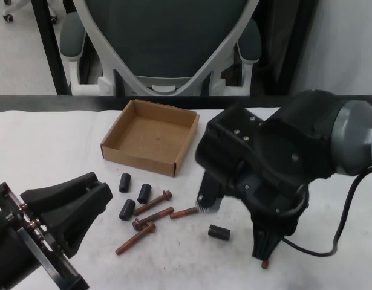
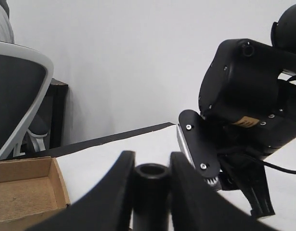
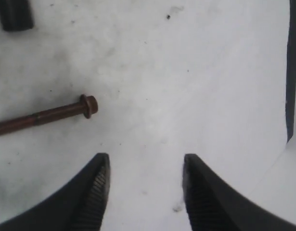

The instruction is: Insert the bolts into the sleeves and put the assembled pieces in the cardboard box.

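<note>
At the near left corner of the white bench (image 1: 46, 151), the left gripper (image 2: 151, 156) is clenched around a black sleeve (image 2: 150, 192). The sleeve stands upright between the two fingers, hollow end up.

Just beyond it, loose parts lie on the bench. Three black sleeves (image 1: 126, 209) sit close together, and beside them four rust-coloured bolts (image 1: 153, 218) lie flat at different angles. A fourth loose sleeve (image 1: 219, 232) lies apart, to the right of the bolts, near the right arm (image 1: 306, 139).

The right gripper (image 3: 145, 163) hangs low over the bench, fingers spread apart above bare surface. A bolt (image 3: 46, 114) lies flat just ahead of the fingertips, not touching them.

Farther back, toward the far edge of the bench, sits the shallow, open-topped cardboard box (image 1: 173, 158), well apart from both grippers. Behind the bench stands an office chair (image 1: 164, 36).
</note>
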`<state>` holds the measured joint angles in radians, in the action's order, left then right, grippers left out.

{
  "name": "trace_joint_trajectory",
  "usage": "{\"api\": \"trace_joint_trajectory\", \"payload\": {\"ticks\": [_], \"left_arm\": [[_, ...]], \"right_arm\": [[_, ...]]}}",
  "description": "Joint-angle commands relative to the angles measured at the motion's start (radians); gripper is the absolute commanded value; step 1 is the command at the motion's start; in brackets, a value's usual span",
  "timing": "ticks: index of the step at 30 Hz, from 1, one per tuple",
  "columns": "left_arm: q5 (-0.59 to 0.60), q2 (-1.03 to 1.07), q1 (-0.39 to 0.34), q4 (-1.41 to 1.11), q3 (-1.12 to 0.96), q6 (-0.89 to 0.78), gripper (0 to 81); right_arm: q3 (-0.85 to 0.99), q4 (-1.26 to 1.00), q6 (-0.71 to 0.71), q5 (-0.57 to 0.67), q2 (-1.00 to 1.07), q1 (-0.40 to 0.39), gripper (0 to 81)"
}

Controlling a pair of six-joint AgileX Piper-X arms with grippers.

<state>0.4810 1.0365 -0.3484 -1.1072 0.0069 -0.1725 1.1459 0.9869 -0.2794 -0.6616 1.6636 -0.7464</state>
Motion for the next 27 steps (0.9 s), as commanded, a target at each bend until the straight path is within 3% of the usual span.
{"api": "trace_joint_trajectory", "payload": {"ticks": [1,4,8,12,21,27], "left_arm": [[0.022,-0.01,-0.001,-0.03,-0.007,0.015,0.4],[0.022,-0.01,-0.001,-0.025,-0.007,0.015,0.4],[0.022,-0.01,-0.001,-0.019,-0.007,0.002,0.4],[0.022,-0.01,-0.001,-0.014,-0.007,-0.014,0.4],[0.022,-0.01,-0.001,-0.011,-0.007,-0.046,0.4],[0.044,-0.01,-0.001,-0.022,-0.007,-0.034,0.4]], "right_arm": [[-0.001,0.005,0.094,0.008,-0.016,0.013,44.9],[-0.001,0.006,0.243,0.12,-0.016,0.057,44.9],[-0.001,0.006,0.578,0.385,-0.016,0.119,44.9],[-0.001,0.006,0.681,0.558,-0.016,0.154,44.9],[-0.053,-0.035,0.865,0.662,-0.013,0.159,45.0],[-0.136,-0.156,0.943,0.662,-0.013,0.159,45.0]]}}
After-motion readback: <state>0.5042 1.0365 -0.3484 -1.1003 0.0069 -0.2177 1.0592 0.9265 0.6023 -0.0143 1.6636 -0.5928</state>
